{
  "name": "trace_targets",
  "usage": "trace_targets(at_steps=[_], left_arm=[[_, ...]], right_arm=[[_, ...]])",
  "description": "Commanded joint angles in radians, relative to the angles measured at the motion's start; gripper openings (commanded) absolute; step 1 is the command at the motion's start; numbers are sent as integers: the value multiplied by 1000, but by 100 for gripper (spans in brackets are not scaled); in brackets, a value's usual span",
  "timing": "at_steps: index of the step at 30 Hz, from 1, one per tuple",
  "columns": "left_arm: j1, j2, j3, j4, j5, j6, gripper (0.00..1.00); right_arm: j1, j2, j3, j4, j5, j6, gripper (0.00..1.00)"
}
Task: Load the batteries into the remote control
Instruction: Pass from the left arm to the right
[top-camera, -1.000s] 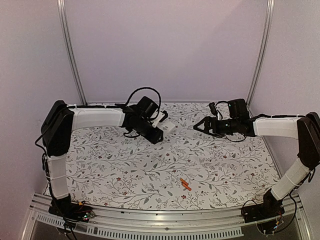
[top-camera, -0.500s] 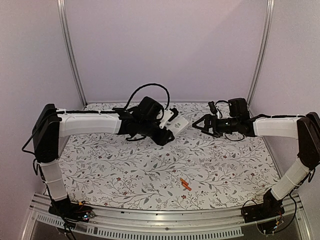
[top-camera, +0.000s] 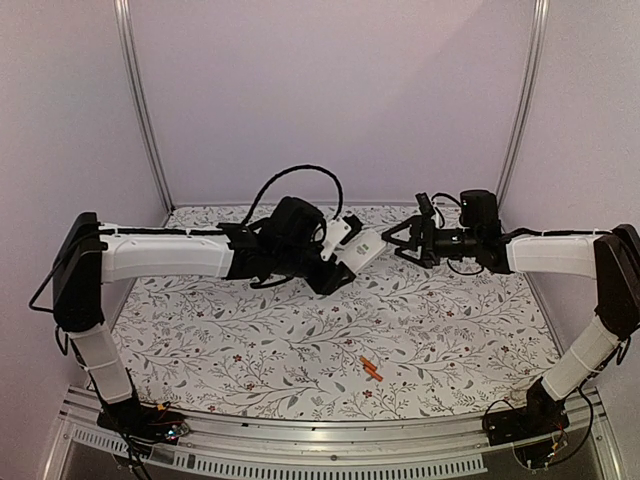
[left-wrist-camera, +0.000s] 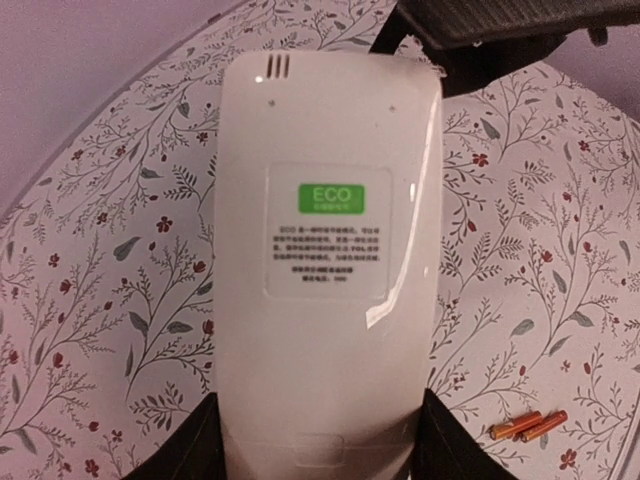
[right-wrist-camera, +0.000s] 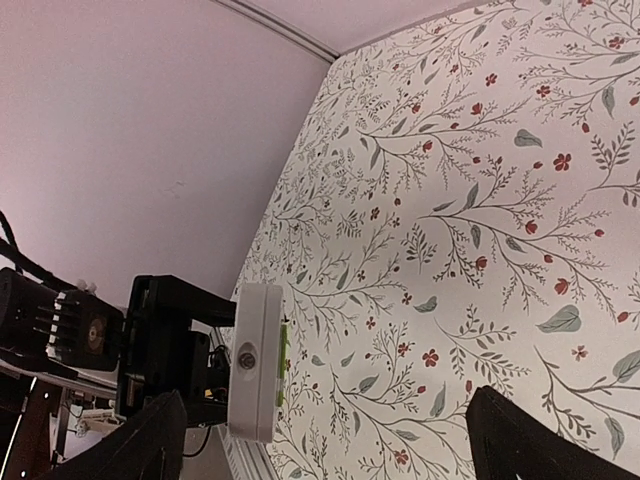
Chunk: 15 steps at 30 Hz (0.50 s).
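My left gripper (top-camera: 335, 262) is shut on the white remote control (top-camera: 364, 251) and holds it in the air, its back with a green ECO label (left-wrist-camera: 331, 198) turned to the wrist camera. The black fingers (left-wrist-camera: 190, 455) clamp its lower end on both sides. My right gripper (top-camera: 397, 240) is open and empty, pointing at the remote's free end from the right, a small gap apart. In the right wrist view the remote's end face (right-wrist-camera: 252, 360) shows between the open fingers (right-wrist-camera: 150, 440). Two orange batteries (top-camera: 372, 369) lie together on the table near the front; they also show in the left wrist view (left-wrist-camera: 528, 426).
The floral tablecloth (top-camera: 460, 320) covers the table. Pale walls and two metal posts (top-camera: 518, 100) stand behind. The aluminium rail (top-camera: 300, 435) runs along the near edge.
My left arm has stretched to the right, carrying the remote toward the right gripper. The right gripper has risen slightly and moved left toward the remote's end.
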Motion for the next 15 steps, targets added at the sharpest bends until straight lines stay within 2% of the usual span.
trace_targets(at_steps=[1, 15], left_arm=[[-28, -49, -26, 76, -9, 22, 25], [-51, -91, -78, 134, -25, 32, 24]], right_arm=[[11, 23, 0, 67, -35, 57, 99], [61, 75, 43, 120, -56, 117, 99]])
